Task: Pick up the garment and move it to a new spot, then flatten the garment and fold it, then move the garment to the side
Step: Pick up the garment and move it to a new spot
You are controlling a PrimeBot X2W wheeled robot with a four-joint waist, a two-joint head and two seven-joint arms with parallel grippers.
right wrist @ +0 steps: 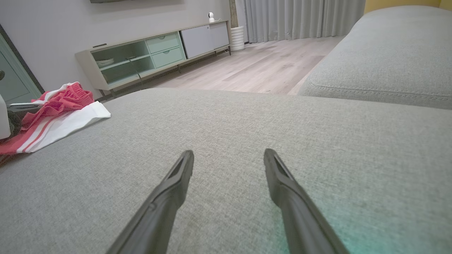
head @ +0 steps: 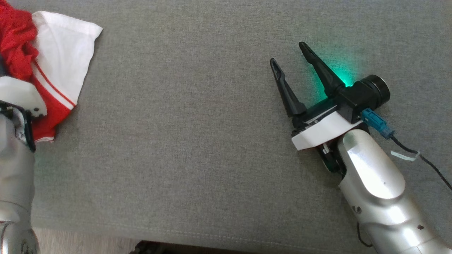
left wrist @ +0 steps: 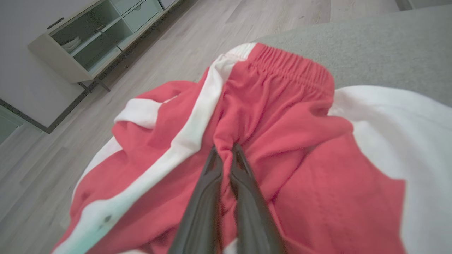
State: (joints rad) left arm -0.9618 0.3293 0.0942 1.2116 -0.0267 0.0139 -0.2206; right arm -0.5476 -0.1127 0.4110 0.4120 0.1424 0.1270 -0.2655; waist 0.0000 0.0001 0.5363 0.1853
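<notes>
Garment (head: 60, 67), red-and-white shorts, lies bunched at the far left corner of the sofa cushion (head: 197, 141), perhaps spilling over its edge. Left gripper (left wrist: 226, 150) is pinched on a red fold near the waistband (left wrist: 289, 67); right gripper (head: 288, 53), fingers spread, sits well apart toward the right edge.

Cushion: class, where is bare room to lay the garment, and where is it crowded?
Bare: the cushion between the garment and the right gripper, and along its front edge. Crowded: the left corner, where the left gripper pinches the garment.

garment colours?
Red garment with white stripes and panels; clearest in the left wrist view.
</notes>
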